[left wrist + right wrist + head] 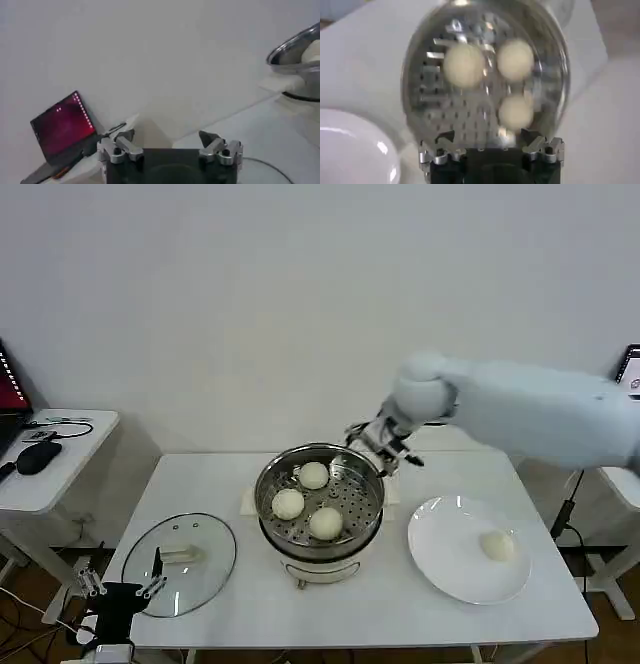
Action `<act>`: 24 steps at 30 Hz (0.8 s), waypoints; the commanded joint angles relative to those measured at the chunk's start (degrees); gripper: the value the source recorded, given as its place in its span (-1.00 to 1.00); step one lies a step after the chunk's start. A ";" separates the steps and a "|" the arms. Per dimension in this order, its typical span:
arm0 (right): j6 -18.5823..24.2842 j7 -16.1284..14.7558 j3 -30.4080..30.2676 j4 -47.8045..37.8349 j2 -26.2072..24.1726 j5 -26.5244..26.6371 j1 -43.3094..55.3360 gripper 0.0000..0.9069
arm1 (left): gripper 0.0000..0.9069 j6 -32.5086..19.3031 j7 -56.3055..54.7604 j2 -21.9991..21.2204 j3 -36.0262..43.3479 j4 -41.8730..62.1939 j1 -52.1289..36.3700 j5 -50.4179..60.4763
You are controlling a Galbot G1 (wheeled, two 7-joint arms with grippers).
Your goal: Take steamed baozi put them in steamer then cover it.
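Three smooth, round steamed baozi (pixel 313 475) are seen on the perforated steel tray of the shiny steamer (pixel 268 484), just in front of the right gripper (pixel 385 446), whose fingers are spread and empty above the far rim. A fourth bun (pixel 497 545) lies on the white plate (pixel 440 569). The glass cover (pixel 180 562) lies flat beside the left gripper (pixel 118 585), also spread, at the table's near left corner.

Rectangular white desk (pixel 230 484) spans centre of head view. Flat round white plate (pixel 450 569) lower right on it. Smaller white side desk (pixel 60 474) at left edge carries black mouse (pixel 38 454) and cable (pixel 62 424). Open laptop with red-lit screen (pixel 62 125), lower left of left wrist view.
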 commanded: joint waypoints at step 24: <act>-4.47 2.35 41.38 -1.52 -35.01 -12.77 -54.99 1.00 | 1.00 -0.04 0.33 1.18 2.96 -0.02 -1.31 1.02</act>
